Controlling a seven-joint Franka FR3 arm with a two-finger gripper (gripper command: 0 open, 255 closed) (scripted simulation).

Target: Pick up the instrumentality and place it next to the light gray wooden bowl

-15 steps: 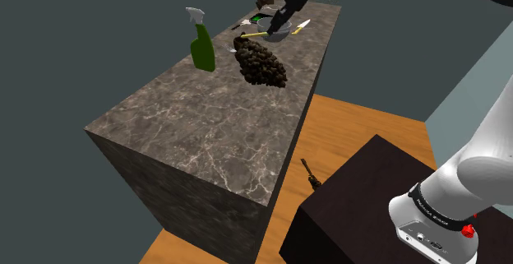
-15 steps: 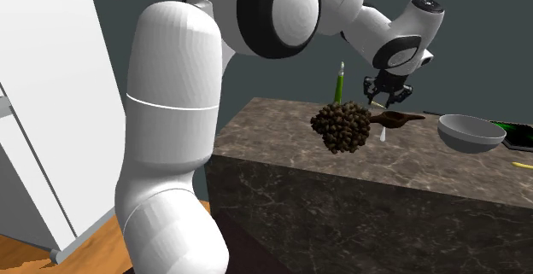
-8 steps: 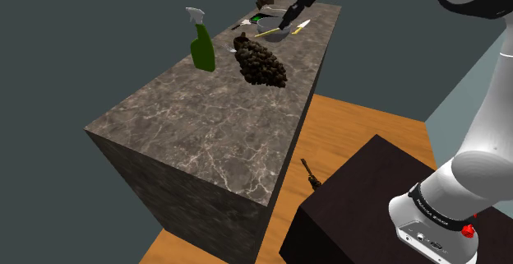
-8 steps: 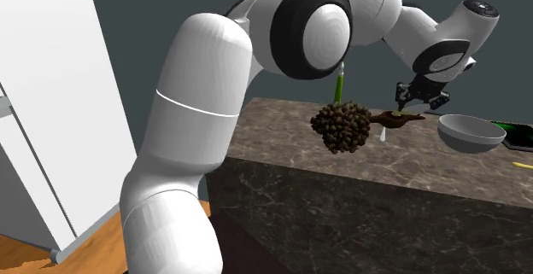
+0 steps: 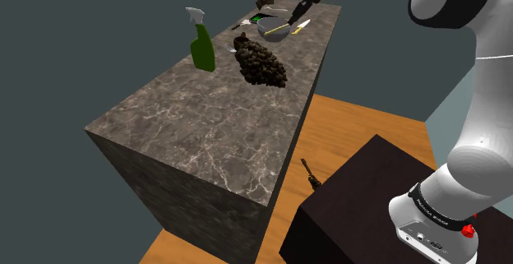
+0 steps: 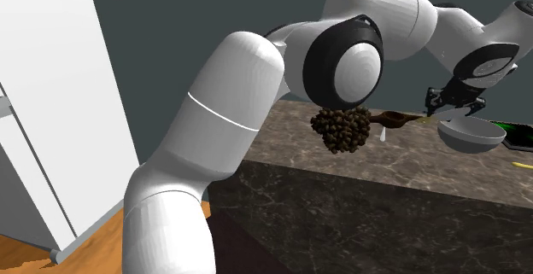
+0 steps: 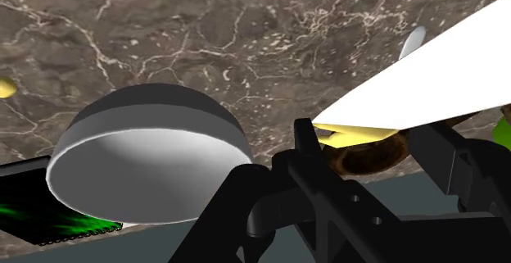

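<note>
My gripper (image 7: 373,142) is shut on a flat tool (image 7: 426,81) with a wide white blade and a yellow handle end, clasped between the two black fingers. The blade sticks out sideways past one finger. A light grey bowl (image 7: 156,106) stands upright on the marble table just beside and below the gripper. In the shoulder view the gripper (image 5: 298,14) hangs over the far end of the table, above the bowl (image 5: 267,24), and the tool (image 5: 278,30) shows as a thin yellow line. In the second exterior view the gripper (image 6: 453,103) hovers at the bowl's (image 6: 471,133) left rim.
A dark pine cone (image 5: 261,63) and a green spray bottle (image 5: 202,48) stand nearer on the table (image 5: 205,131). A brown wooden spoon (image 6: 401,117) and a white spoon (image 7: 413,40) lie by the cone. A green-black card (image 7: 41,212) lies beyond the bowl, a yellow-white item (image 5: 304,24) near the edge.
The gripper has travelled from above the wooden spoon beside the pine cone toward the far end, reaching the bowl's rim with the tool in it. The arm's elbow swung over the table.
</note>
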